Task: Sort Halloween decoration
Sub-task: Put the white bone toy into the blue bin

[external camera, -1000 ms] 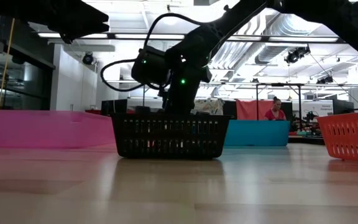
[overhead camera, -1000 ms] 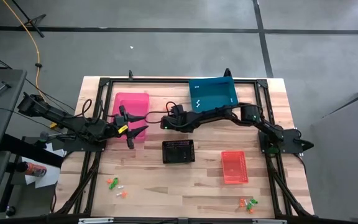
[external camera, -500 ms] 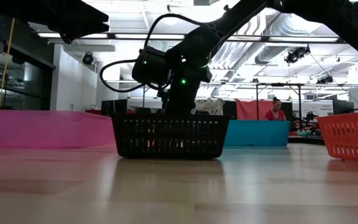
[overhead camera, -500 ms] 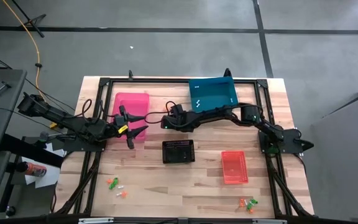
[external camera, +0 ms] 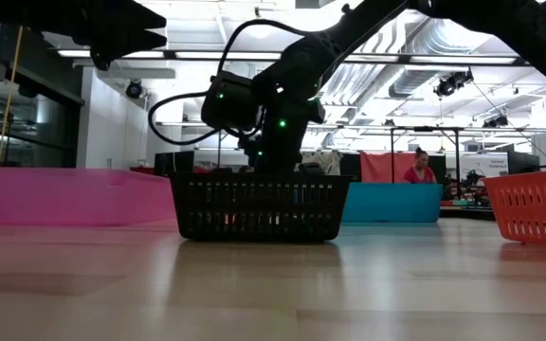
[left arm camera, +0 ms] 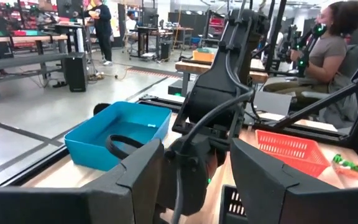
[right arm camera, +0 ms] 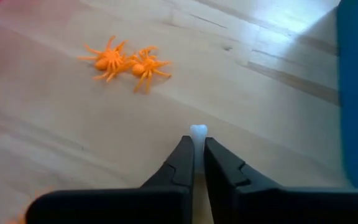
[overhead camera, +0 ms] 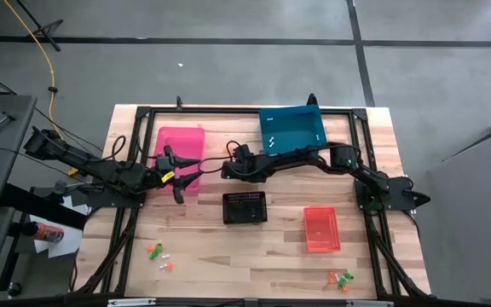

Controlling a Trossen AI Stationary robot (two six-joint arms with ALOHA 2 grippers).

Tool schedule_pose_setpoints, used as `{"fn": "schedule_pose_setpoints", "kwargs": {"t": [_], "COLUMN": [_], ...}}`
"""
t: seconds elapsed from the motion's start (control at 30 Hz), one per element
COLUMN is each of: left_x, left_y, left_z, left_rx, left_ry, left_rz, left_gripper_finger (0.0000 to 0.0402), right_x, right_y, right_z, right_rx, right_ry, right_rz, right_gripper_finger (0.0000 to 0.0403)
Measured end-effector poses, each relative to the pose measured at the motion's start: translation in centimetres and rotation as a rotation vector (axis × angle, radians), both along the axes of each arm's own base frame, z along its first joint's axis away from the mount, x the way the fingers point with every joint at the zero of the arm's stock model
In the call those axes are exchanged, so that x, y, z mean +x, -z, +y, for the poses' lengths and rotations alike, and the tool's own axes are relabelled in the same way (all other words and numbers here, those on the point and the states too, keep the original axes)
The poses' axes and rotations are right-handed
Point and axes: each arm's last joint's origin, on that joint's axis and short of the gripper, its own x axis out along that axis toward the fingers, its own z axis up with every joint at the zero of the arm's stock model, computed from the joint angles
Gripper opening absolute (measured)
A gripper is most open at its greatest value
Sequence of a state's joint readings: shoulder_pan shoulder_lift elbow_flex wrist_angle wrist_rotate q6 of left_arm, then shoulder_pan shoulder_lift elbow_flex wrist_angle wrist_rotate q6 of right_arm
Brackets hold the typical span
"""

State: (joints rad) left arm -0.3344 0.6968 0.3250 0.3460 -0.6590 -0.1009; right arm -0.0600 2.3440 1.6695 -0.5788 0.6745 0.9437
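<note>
We saw the right gripper [right arm camera: 195, 163] between the pink bin [overhead camera: 180, 147] and the blue bin [overhead camera: 291, 128], jaws clenched on a small white trinket [right arm camera: 197, 132]. Two orange spiders [right arm camera: 127, 61] lay on the worktop [overhead camera: 254, 247] nearby. The left gripper [overhead camera: 193, 170] hung over the pink bin, jaws released.

Bright, even overhead light; wrist views blur close up, soft shadows.

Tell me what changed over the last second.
The right claw, between the pink bin and blue bin, closed on a small white trinket. The left claw stayed open over the pink bin; the bins and two orange spiders did not move.
</note>
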Motion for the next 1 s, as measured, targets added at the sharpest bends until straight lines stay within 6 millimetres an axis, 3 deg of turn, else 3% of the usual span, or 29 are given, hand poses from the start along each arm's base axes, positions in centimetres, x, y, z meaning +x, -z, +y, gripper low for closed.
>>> {"fn": "schedule_pose_setpoints", "kwargs": {"t": [0.17,0.5,0.8,1.0], "left_x": [0.0,0.0,0.0,0.0], "left_y": [0.0,0.0,0.1,0.2], "left_z": [0.0,0.0,0.0,0.0], "left_rx": [0.000,-0.002,-0.023,-0.020], "left_ry": [0.000,0.000,0.000,0.000], "left_rz": [0.001,0.000,0.002,0.009], "left_gripper_finger": [0.0174,0.0174,0.0174,0.0174], "right_x": [-0.3,-2.3,-7.8,-14.1], "right_y": [-0.9,-5.9,-7.7,-7.5], "right_z": [0.7,3.9,7.3,8.1], "right_rx": [0.017,0.001,-0.060,0.008], "right_ry": [-0.065,-0.219,-0.163,-0.115], "right_rz": [0.049,0.188,0.426,0.417], "right_gripper_finger": [0.0006,0.0001,0.0001,0.0001]}}
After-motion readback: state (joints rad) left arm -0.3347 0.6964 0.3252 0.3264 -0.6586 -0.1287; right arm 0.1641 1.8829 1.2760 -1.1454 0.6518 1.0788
